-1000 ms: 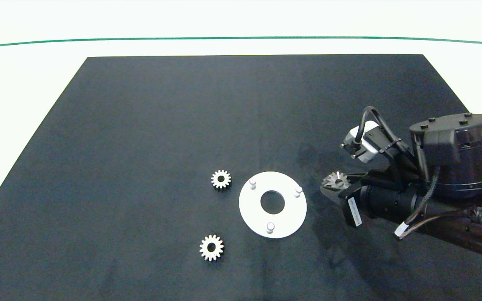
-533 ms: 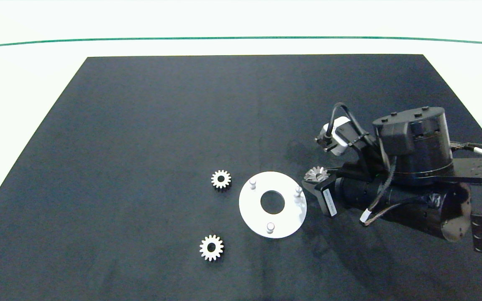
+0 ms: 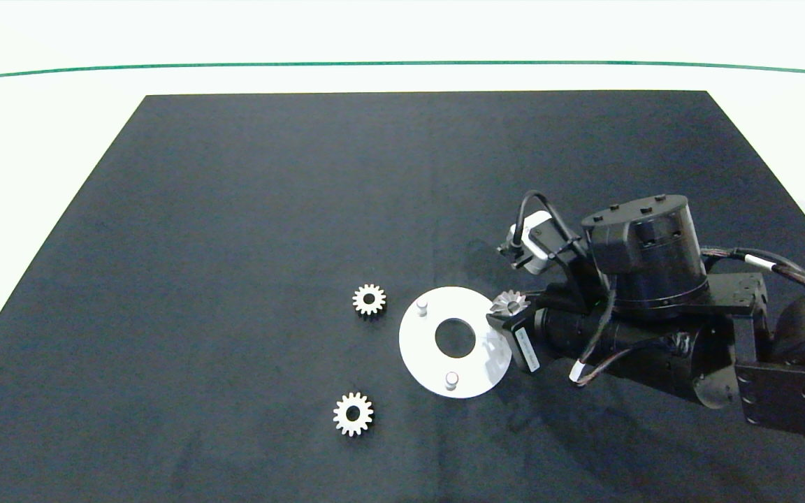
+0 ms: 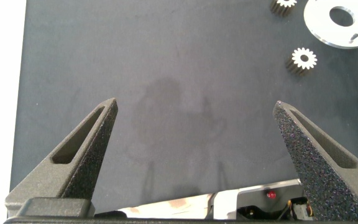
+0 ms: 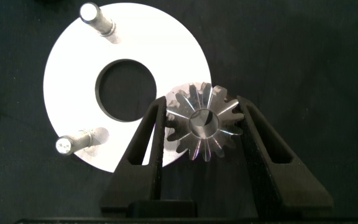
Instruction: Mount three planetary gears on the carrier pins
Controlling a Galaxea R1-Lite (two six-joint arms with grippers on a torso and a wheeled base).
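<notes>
The planetary gears number three, all small, silvery, toothed metal with a round centre hole. One gear [image 5: 202,121] is clamped between the two grey fingers of the right gripper [image 3: 509,312], held level over the right rim of the white disc [image 3: 430,363]; in the right wrist view its bore sits above the spot where the third pin would stand, and that pin is hidden beneath it. Whether gear and pin touch cannot be told. The other two gears lie flat on the black mat [image 3: 235,244]: one [image 3: 369,300] just left of the disc, one [image 3: 353,413] near its lower left, both apart from it.

The carrier pins are short white cylinders standing upright near the disc's rim. Two are visible, one at the upper left [image 3: 422,306] and one at the bottom [image 3: 451,380]. The disc is flat, smooth and shiny, with a large central hole showing the mat.

The right arm enters from the right and covers the mat behind the gripper. The mat's left and far areas are open.

The left gripper [image 4: 197,134] hangs over bare mat, well apart from the disc, its fingers spread wide and holding nothing. It is out of the head view.
</notes>
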